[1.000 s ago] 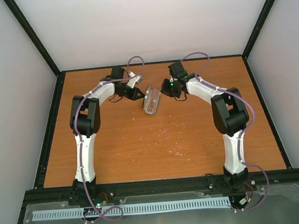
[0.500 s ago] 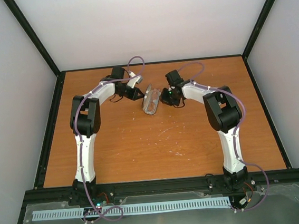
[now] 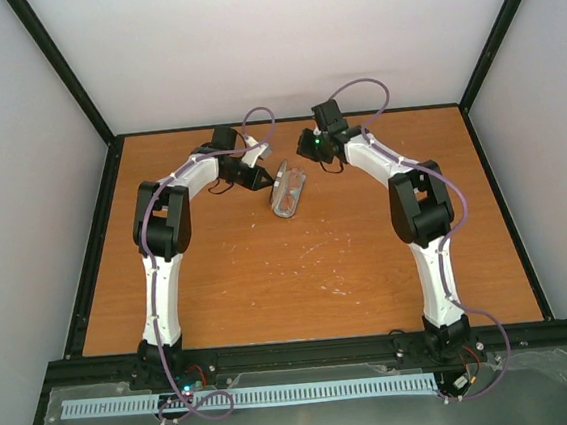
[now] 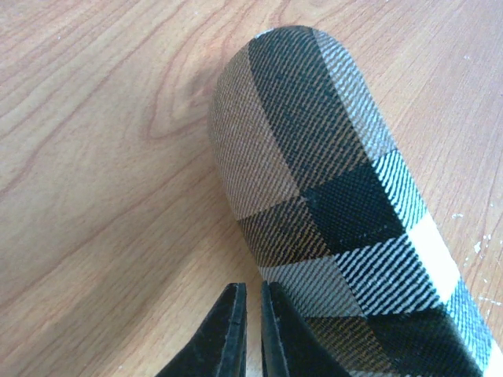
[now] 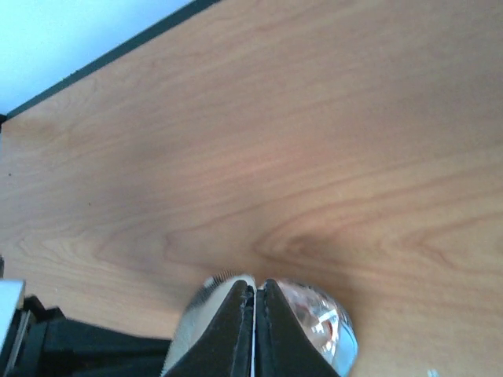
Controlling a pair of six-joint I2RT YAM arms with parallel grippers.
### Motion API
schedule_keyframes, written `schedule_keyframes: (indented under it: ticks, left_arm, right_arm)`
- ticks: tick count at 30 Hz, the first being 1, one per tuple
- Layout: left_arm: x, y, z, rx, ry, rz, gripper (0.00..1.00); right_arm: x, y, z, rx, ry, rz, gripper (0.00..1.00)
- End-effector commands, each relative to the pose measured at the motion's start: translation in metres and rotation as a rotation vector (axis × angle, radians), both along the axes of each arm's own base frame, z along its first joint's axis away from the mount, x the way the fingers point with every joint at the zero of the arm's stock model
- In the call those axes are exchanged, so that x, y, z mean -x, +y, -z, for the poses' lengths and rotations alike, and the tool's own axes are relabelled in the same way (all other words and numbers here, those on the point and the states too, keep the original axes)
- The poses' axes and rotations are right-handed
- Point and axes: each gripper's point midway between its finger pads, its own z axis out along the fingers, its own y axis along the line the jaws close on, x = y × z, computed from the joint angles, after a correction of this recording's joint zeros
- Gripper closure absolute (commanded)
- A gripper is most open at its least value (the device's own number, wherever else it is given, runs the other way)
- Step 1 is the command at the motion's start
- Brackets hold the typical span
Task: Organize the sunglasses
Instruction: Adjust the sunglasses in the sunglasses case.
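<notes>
The brown, black and white checked oval case [image 3: 287,190] lies at the back middle of the table; it is open. The sunglasses lie in it. My left gripper [image 3: 260,178] sits low at the case's left side, its jaws [image 4: 251,287] almost together and empty. My right gripper [image 3: 305,148] is raised behind and to the right of the case, apart from it. Its jaws [image 5: 255,284] are shut and empty. Below them shows the case's end [image 5: 200,302], with a shiny rounded surface [image 5: 322,322] that I cannot identify.
The wooden table [image 3: 319,269] is bounded by a black frame and white walls. Its back edge [image 5: 102,59] lies just beyond the right gripper. Purple cables loop over both arms.
My right gripper went in to the case's right side half a second ago. It has now lifted and drawn back toward the rear. The left arm and the case have not moved.
</notes>
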Motion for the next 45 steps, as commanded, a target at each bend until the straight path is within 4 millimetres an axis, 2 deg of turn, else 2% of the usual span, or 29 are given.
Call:
schedule_keyframes:
  ticks: [1,2,10,16,25,37,42,45]
  left_arm:
    - [-0.005,-0.007,-0.026,0.016,-0.060,0.012,0.90]
    - [-0.005,-0.007,-0.025,0.016,-0.060,0.013,0.90]
    - [-0.007,-0.007,-0.022,0.012,-0.058,0.011,0.90]
    - [-0.008,-0.007,-0.021,0.016,-0.055,0.011,0.90]
    - [-0.008,-0.009,-0.023,0.027,-0.054,0.012,0.90]
    - [-0.008,-0.009,-0.023,0.027,-0.056,0.011,0.90]
    - [-0.008,-0.009,-0.023,0.028,-0.056,0.012,0.90]
    - [-0.008,-0.009,-0.025,0.028,-0.060,0.010,0.90]
  right_arm:
    - [-0.015,-0.001,0.024,0.037,0.026,-0.023,0.97]
    - [-0.018,-0.001,0.032,0.044,0.041,-0.028,0.97]
    - [-0.032,0.008,0.044,0.053,0.062,-0.071,0.97]
    - [-0.023,0.011,0.057,0.035,0.108,-0.091,0.97]
    - [-0.011,0.020,0.065,0.018,0.135,-0.119,0.97]
    - [0.007,0.025,0.068,0.023,0.144,-0.139,0.97]
    - [0.013,0.028,0.060,0.029,0.129,-0.143,0.97]
    - [0.014,0.023,0.053,0.046,0.113,-0.130,0.97]
